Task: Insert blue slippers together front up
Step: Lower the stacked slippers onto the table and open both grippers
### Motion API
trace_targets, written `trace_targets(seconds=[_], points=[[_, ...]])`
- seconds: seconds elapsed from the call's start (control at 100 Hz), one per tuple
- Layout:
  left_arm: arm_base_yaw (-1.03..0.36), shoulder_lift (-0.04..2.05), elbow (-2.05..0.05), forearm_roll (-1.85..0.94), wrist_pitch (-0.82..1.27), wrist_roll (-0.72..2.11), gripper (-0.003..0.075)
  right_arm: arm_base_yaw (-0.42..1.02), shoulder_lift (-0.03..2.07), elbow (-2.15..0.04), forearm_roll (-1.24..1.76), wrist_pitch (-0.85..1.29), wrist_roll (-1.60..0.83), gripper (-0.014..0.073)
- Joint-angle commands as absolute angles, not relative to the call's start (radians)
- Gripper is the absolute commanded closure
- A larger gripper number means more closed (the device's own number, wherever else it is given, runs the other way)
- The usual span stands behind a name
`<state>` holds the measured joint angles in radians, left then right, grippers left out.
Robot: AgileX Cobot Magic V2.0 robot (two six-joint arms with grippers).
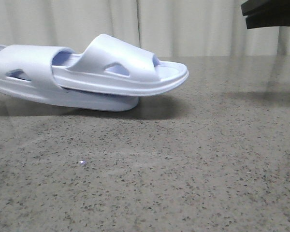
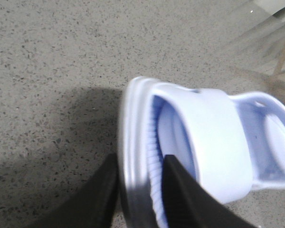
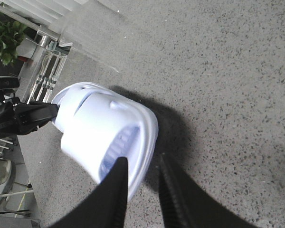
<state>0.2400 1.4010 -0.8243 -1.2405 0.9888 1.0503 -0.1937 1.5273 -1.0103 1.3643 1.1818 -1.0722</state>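
Two blue slippers lie nested on the speckled stone table (image 1: 193,169) at the left. The upper slipper (image 1: 130,67) passes through the strap of the lower slipper (image 1: 29,72), and its toe points right and is raised. In the left wrist view my left gripper (image 2: 140,159) is shut on the sole edge at one end of the slippers (image 2: 213,137); that view is blurred. My right gripper (image 3: 142,160) hangs open and empty above the toe end of the slippers (image 3: 104,128). Only a black part of the right arm (image 1: 270,14) shows in the front view, at the top right.
A pale curtain (image 1: 208,24) hangs behind the table. A tiny pale speck (image 1: 83,163) lies on the table in front of the slippers. A plant (image 3: 4,38) and metal frames (image 3: 47,71) stand beyond the table's edge.
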Motion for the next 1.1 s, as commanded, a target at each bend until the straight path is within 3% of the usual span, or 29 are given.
trace_targets(seconds=[0.0, 0.11, 0.42, 0.5, 0.57, 0.64, 0.75, 1.09], points=[[0.241, 1.375, -0.847, -1.29, 1.001, 1.053, 0.0391, -0.201, 1.489, -1.039, 1.412, 1.273, -1.072, 0.0474], [0.241, 1.373, -0.86, -1.284, 1.007, 1.053, 0.0313, -0.204, 1.489, -1.039, 1.401, 1.273, -1.072, 0.0474], [0.242, 1.273, -0.959, -1.221, 1.067, 1.053, 0.0317, -0.239, 1.422, -1.039, 1.346, 1.255, -1.072, 0.0477], [0.242, 1.231, -0.975, -1.221, 1.069, 1.053, 0.0321, -0.239, 1.385, -1.039, 1.335, 1.243, -1.072, 0.0528], [0.242, 1.189, -0.977, -1.223, 1.06, 1.053, 0.0365, -0.239, 1.355, -1.039, 1.323, 1.232, -1.072, 0.0616], [0.242, 1.143, -0.977, -1.219, 1.033, 1.053, 0.0476, -0.239, 1.327, -1.039, 1.321, 1.22, -1.072, 0.0699], [0.242, 1.07, -0.977, -1.219, 0.985, 1.076, 0.0709, -0.239, 1.28, -1.037, 1.321, 1.184, -1.072, 0.0681], [0.183, 0.831, -0.904, -1.219, 0.64, 1.107, 0.0705, -0.185, 1.035, -0.856, 1.346, 0.878, -1.072, 0.0681]])
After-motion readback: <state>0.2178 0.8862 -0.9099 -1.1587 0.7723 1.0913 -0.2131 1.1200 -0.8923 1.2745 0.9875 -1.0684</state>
